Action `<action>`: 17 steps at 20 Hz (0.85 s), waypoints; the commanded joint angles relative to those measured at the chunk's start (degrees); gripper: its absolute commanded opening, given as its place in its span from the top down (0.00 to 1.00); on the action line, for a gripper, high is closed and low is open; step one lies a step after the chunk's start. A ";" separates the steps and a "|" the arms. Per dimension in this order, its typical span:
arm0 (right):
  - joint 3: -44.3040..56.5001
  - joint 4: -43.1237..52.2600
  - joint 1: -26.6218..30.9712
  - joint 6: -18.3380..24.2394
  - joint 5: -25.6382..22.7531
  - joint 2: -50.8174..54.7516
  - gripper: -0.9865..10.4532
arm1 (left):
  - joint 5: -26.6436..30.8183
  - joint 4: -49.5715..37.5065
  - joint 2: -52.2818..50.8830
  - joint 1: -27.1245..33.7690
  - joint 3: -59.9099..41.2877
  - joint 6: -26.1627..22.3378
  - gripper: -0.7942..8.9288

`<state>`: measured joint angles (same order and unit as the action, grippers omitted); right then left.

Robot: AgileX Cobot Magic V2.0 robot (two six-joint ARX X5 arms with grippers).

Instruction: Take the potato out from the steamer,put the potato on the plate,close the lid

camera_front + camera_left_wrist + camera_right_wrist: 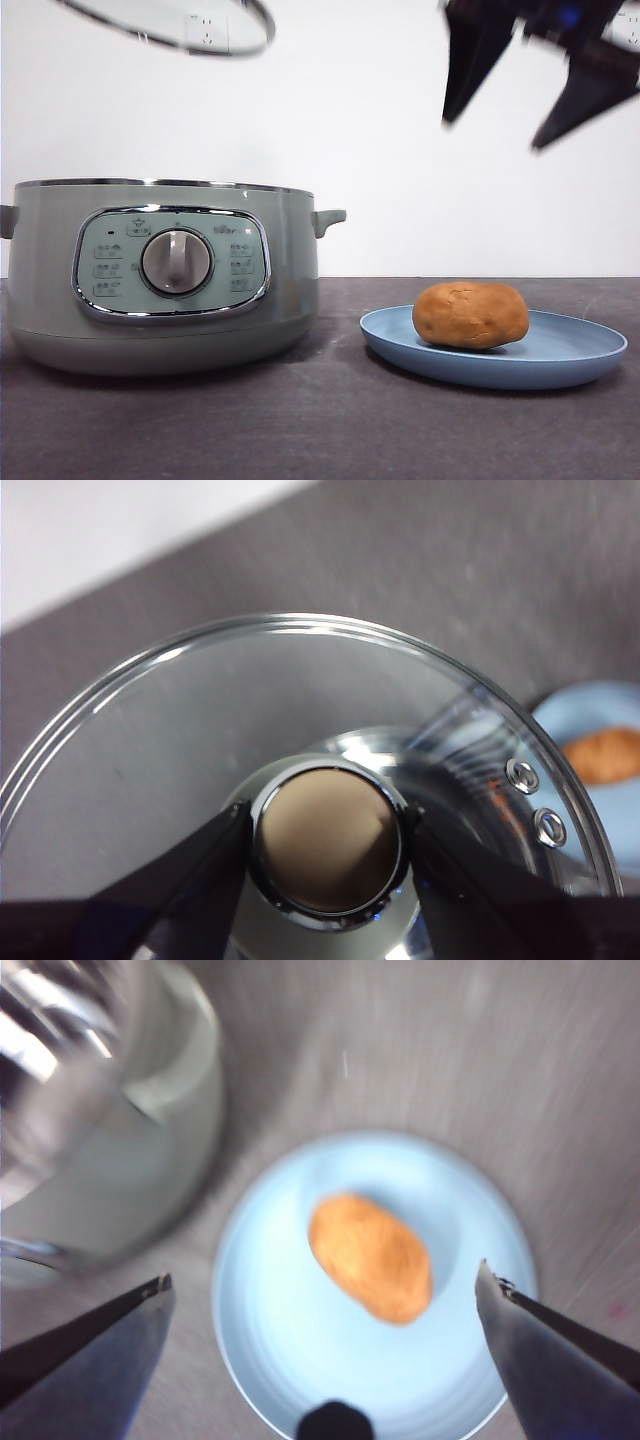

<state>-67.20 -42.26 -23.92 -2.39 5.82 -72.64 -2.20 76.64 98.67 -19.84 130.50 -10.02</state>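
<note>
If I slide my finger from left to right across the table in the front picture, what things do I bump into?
the steamer → the potato, lying on the plate. Up in the air: the lid held by the left gripper above the steamer, and the right gripper, open, above the plate.

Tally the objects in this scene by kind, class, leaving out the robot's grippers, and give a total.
Potato: 1
Plate: 1
Steamer: 1
Glass lid: 1
Total: 4
</note>
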 commanded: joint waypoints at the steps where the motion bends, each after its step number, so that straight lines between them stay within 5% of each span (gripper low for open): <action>1: -0.07 0.15 0.61 -0.59 -0.28 3.80 0.48 | -4.13 -1.90 -0.61 0.02 -3.39 -0.98 0.93; 7: -0.07 -0.11 2.10 -1.49 -1.95 9.51 0.48 | -9.44 -8.22 -2.67 -0.44 -16.28 -1.79 0.93; 17: -0.07 0.13 2.56 -1.70 -3.23 9.75 0.48 | -8.39 -30.60 -17.40 -0.79 -45.70 1.27 0.93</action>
<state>-67.29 -42.39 -21.34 -3.31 2.76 -62.96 -10.17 48.21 81.95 -20.67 85.10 -9.48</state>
